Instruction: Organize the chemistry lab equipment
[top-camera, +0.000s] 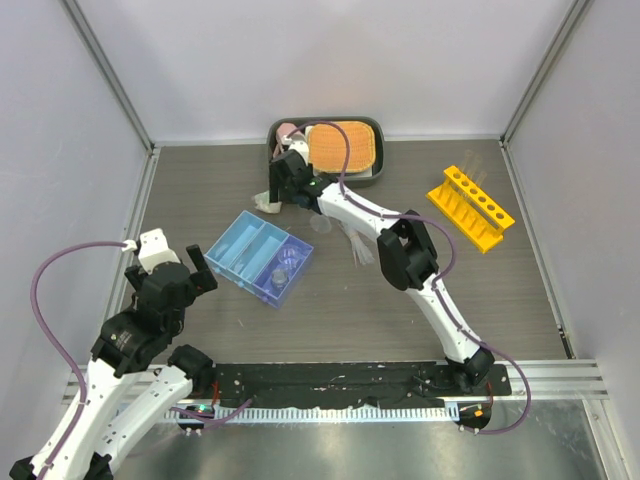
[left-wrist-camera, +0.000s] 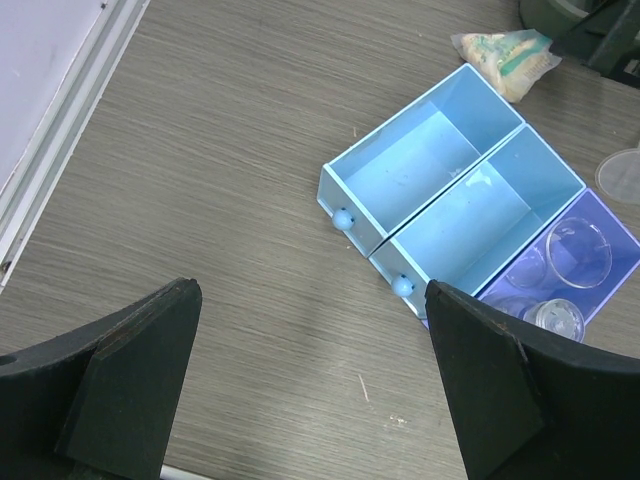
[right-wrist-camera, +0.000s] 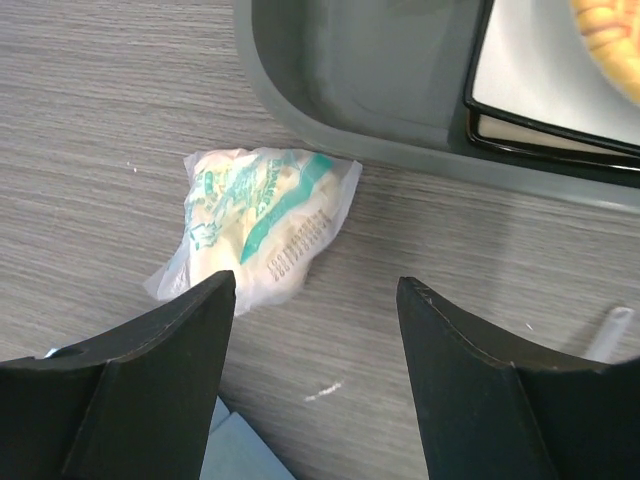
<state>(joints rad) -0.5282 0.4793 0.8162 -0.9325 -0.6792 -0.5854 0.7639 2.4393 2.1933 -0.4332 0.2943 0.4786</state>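
The blue three-compartment tray (top-camera: 258, 257) lies left of centre; in the left wrist view (left-wrist-camera: 470, 205) two compartments are empty and the third holds small clear beakers (left-wrist-camera: 578, 252). A clear funnel (top-camera: 322, 225) and clear pipettes (top-camera: 356, 245) lie on the table right of the tray. The yellow tube rack (top-camera: 470, 207) stands at the right with thin tubes in it. My left gripper (top-camera: 205, 268) is open and empty, just left of the tray (left-wrist-camera: 310, 300). My right gripper (top-camera: 278, 187) is open and empty (right-wrist-camera: 315, 290), above the table beside a white-green plastic packet (right-wrist-camera: 255, 215).
A dark grey tray (top-camera: 375, 170) with an orange woven mat (top-camera: 344, 146) and a pink mug (top-camera: 285, 130) stands at the back centre; its rim (right-wrist-camera: 400, 135) is just beyond my right gripper. The packet (top-camera: 266, 203) lies between that tray and the blue tray.
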